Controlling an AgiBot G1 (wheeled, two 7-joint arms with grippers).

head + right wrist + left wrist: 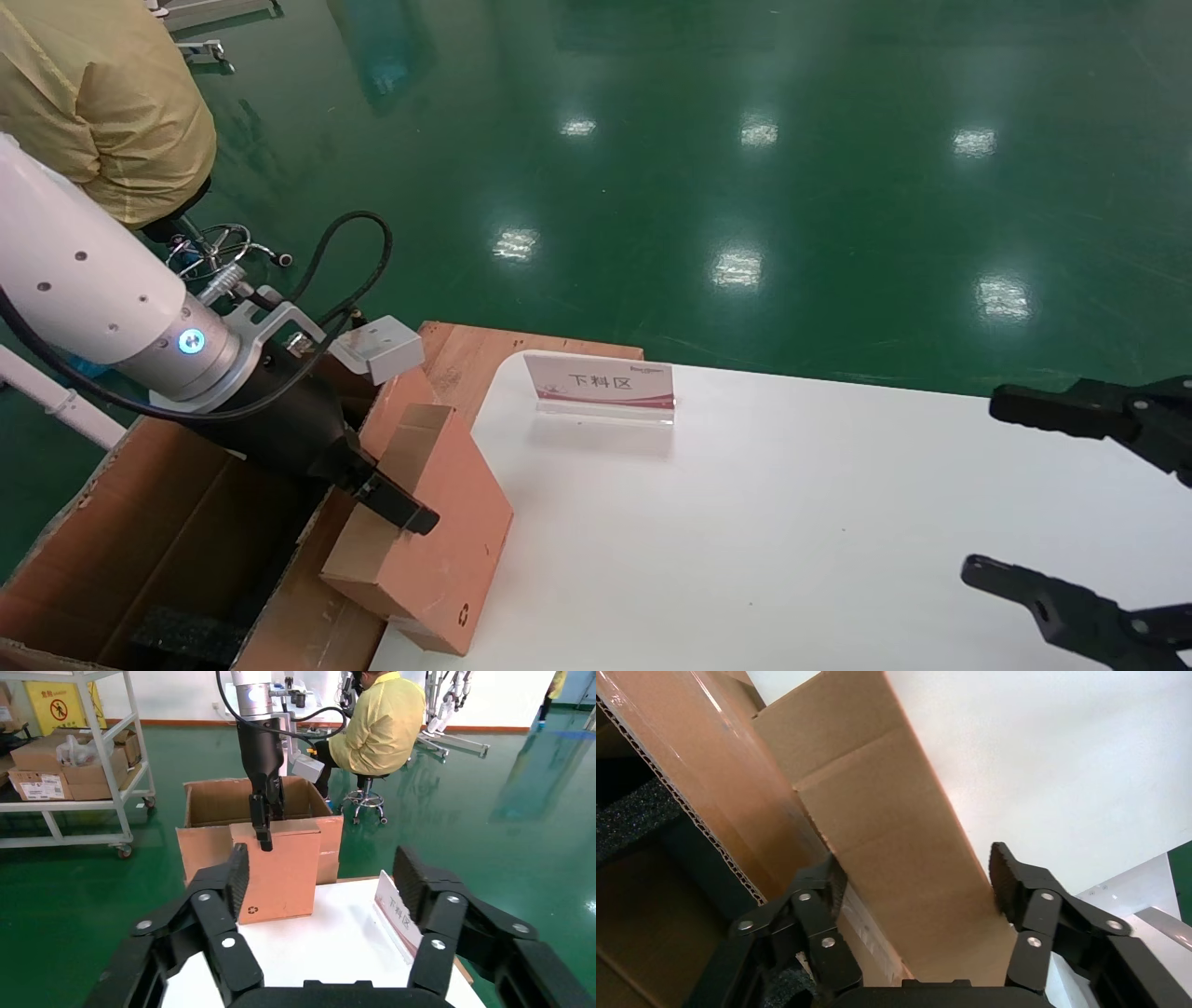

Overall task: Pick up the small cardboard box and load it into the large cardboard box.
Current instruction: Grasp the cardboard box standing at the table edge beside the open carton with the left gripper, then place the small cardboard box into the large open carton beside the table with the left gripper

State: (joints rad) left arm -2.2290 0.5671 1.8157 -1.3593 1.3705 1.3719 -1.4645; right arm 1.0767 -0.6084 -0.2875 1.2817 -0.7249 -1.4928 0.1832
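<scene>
My left gripper (396, 499) is closing on the small cardboard box (438, 531) across its top at lower left: stiff, light, smooth-faced, tilting toward the large cardboard box (140, 531). My right gripper (1052, 494) is parked at the right, jaws apart.

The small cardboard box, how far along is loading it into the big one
Done: the left gripper has its fingers around the small cardboard box, tilted at the white table edge. In hand: closing on it. Left: carrying it over and lowering it into the large cardboard box. The right gripper waits open.

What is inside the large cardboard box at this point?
The large cardboard box shows black foam pads at its bottom and bare brown walls. The left gripper, its arm, and the small cardboard box hide the rest.
</scene>
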